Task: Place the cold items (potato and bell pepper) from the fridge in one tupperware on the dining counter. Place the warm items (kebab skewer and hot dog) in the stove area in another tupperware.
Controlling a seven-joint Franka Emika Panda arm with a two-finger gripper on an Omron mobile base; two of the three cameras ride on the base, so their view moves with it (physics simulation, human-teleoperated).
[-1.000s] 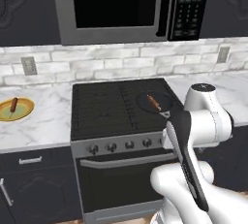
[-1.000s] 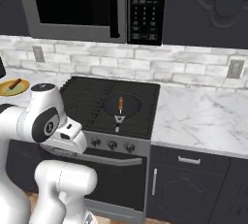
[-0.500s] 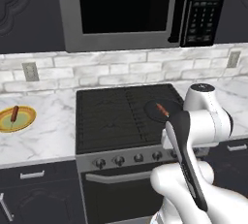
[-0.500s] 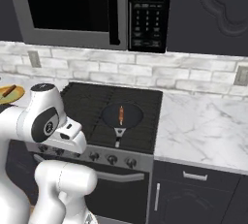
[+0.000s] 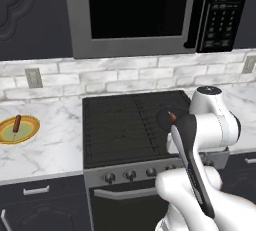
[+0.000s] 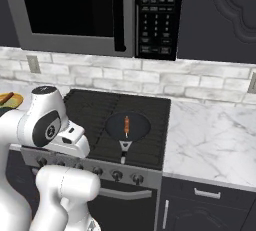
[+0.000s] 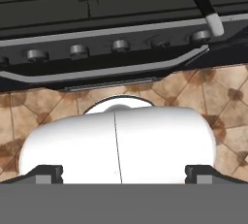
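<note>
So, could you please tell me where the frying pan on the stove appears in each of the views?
Left base view: pan at the stove's right side, partly behind the arm.
Right base view: pan at centre, handle toward the camera.
Hand view: what looks like its handle at top right.
Shared landmark: the stove knobs.
</note>
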